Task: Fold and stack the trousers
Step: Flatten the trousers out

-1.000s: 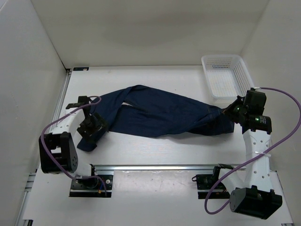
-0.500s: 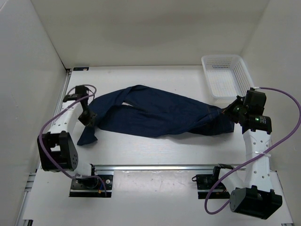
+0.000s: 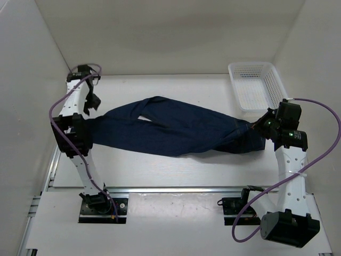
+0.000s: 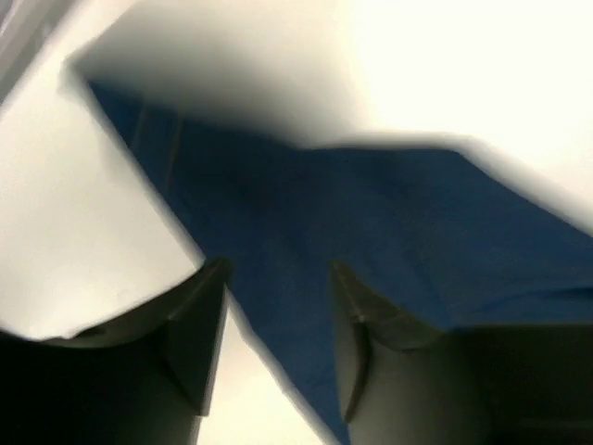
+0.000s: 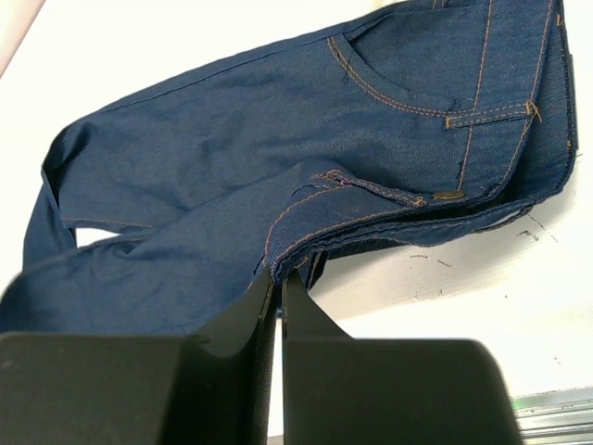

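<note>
Across desk (image 3: 160, 170) middle, left edge to right edge: trousers (image 3: 176, 130), unfolded, legs crossed. Far right corner: white mesh basket (image 3: 256, 88), near waist end. Near edge: rail (image 3: 176, 188). Right fingers (image 5: 301, 320) pressed together, pinching waistband. Left fingers (image 4: 190, 324) blurred over cloth, grip cannot tell. Since earlier frame: left arm (image 3: 73, 104) swung toward far left corner, leg end drawn along.

The dark navy-blue denim trousers (image 3: 176, 130) are matt woven cloth with tan stitching and a metal rivet (image 5: 449, 195). The white rectangular mesh basket (image 3: 250, 65) looks plastic; the white worktop (image 3: 160, 165) is smooth and matt.
</note>
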You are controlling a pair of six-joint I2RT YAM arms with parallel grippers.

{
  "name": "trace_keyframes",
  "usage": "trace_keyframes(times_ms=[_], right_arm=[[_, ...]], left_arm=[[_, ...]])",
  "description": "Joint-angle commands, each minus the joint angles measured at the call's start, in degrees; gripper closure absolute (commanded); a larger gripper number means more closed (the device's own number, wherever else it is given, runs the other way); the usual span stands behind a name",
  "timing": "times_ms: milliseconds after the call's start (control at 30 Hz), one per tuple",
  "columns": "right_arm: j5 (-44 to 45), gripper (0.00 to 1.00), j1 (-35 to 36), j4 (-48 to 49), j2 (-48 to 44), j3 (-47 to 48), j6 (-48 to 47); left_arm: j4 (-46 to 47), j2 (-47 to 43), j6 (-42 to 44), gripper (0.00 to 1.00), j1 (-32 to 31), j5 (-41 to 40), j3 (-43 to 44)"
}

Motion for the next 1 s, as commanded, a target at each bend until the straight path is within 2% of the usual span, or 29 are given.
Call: trace_keyframes(times_ms=[0, 33, 133, 233, 267, 300, 367, 400, 433, 467, 533, 633, 733, 967], right_arm=[[-0.2, 1.0, 0.2, 2.3, -1.2, 1.2, -0.7], [0.5, 1.0, 0.2, 1.8, -1.2, 1.2, -0.7], [1.1, 1.0, 0.2, 1.8, -1.2, 1.2, -1.3], [1.1, 1.0, 0.2, 1.8, -1.2, 0.6, -1.3], [1.1, 1.0, 0.2, 1.8, -1.8, 0.6, -1.3], [1.1, 1.0, 0.2, 1.8, -1.8, -0.1, -1.3], [1.1, 1.0, 0.2, 1.3, -2.5, -0.9, -1.3], [1.1, 1.0, 0.2, 1.3, -2.5, -1.7, -1.3], [1.1, 1.0, 0.2, 1.3, -3.0, -2.5, -1.3], [1.1, 1.0, 0.2, 1.3, -3.0, -2.5, -1.3], [1.1, 1.0, 0.2, 0.7, -3.5, -3.1, -1.8], [1.1, 1.0, 0.2, 0.2, -4.1, -3.8, -1.8], [1.1, 1.0, 0.2, 0.2, -4.8, -3.8, -1.8], [0.5, 1.0, 0.2, -0.9, -4.1, -3.8, -1.8]], left_arm=[[-6.4, -6.0, 1.3, 0.41, -0.2, 0.0, -4.2], [-5.6, -7.8, 2.0, 0.27, 0.5, 0.8, -5.3], [-5.1, -12.3, 3.8, 0.25, 3.4, 1.5, -6.5], [-5.7, -14.1, 4.5, 0.36, 4.7, 3.3, -8.1], [-5.7, -15.3, 5.0, 0.5, 4.7, 4.2, -9.3], [-4.3, -16.3, 5.0, 0.53, 4.7, 7.6, -11.2], [0.8, -19.5, 6.0, 0.49, 4.7, 12.2, -19.8], [2.3, -20.3, 5.5, 0.3, 4.7, 14.9, -23.1], [5.7, -20.9, 5.5, 0.14, 5.3, 15.8, -29.4], [7.2, -20.9, 5.5, 0.01, 6.1, 17.1, -32.0], [10.2, -19.0, 6.3, 0.01, 10.2, 24.2, -37.1], [13.5, -13.8, 5.8, 0.01, 13.6, 25.3, -36.9], [13.5, -11.8, 3.4, 0.01, 14.9, 21.5, -33.4], [12.8, -2.4, 0.5, 0.15, 15.6, 15.2, -25.8]])
